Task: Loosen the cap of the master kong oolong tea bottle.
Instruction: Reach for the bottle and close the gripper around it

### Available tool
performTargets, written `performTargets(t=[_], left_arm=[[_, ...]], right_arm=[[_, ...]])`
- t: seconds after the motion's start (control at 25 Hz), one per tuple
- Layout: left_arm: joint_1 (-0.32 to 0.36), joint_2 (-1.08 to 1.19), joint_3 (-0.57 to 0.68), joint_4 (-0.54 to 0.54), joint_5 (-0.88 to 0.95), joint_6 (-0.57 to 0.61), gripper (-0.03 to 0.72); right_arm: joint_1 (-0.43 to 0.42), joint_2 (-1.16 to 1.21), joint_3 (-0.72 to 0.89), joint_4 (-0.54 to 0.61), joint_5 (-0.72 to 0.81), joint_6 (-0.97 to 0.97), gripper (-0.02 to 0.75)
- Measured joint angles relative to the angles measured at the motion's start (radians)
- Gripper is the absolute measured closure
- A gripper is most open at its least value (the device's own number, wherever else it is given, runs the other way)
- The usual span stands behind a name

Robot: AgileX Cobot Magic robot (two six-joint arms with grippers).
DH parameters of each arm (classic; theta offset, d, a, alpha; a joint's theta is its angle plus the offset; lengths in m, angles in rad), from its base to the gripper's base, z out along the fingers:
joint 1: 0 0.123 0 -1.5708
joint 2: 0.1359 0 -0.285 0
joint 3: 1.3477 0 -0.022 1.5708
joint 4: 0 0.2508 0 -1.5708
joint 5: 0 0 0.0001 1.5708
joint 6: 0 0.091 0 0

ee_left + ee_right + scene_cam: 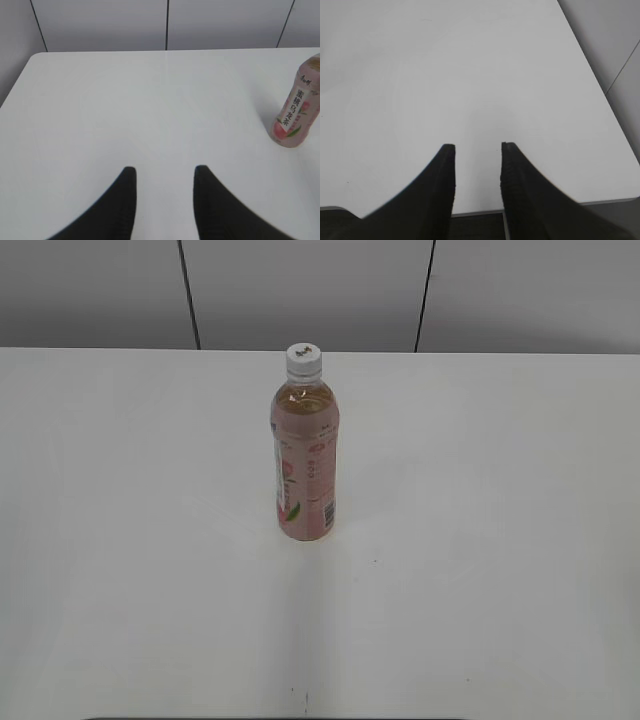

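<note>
The master kong oolong tea bottle stands upright mid-worktop, the cap seated on its neck; left gripper hangs above bare worktop with jaws parted, bottle off to its right; right gripper parted too, holding nothing.

We note a white cap with a small dark mark on top. The master kong oolong tea bottle shows amber tea above a pink label printed with a barcode, a green leaf and dark characters. The table is white; the gripper fingers are black.
</note>
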Motion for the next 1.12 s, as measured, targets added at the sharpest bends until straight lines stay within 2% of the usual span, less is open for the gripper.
performTargets(t=[1.12], left_arm=[[0.000,0.000,0.000,-0.007,0.000,0.000,0.441]], right_arm=[[0.000,0.000,0.000,0.000,0.000,0.000,0.496]])
